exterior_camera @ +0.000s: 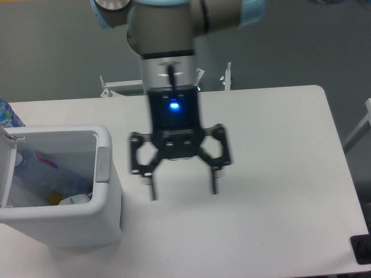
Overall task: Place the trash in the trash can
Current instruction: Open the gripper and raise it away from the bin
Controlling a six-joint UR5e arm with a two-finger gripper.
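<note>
The white trash can (pixel 107 200) stands at the table's front left with its lid (pixel 7 168) swung open to the left. Inside it lies trash: a clear bottle with a bluish-purple label (pixel 43 165) against the left wall and a pale crumpled piece (pixel 75 200) near the front right corner. My gripper (pixel 182 191) hangs over the middle of the table, well right of the can, open wide with nothing between its fingers (pixel 213 184).
A blue printed package lies at the far left edge behind the bin. The robot's base column (pixel 165 72) and metal brackets (pixel 226 78) sit beyond the table's back edge. A dark object (pixel 362 249) is at the bottom right corner.
</note>
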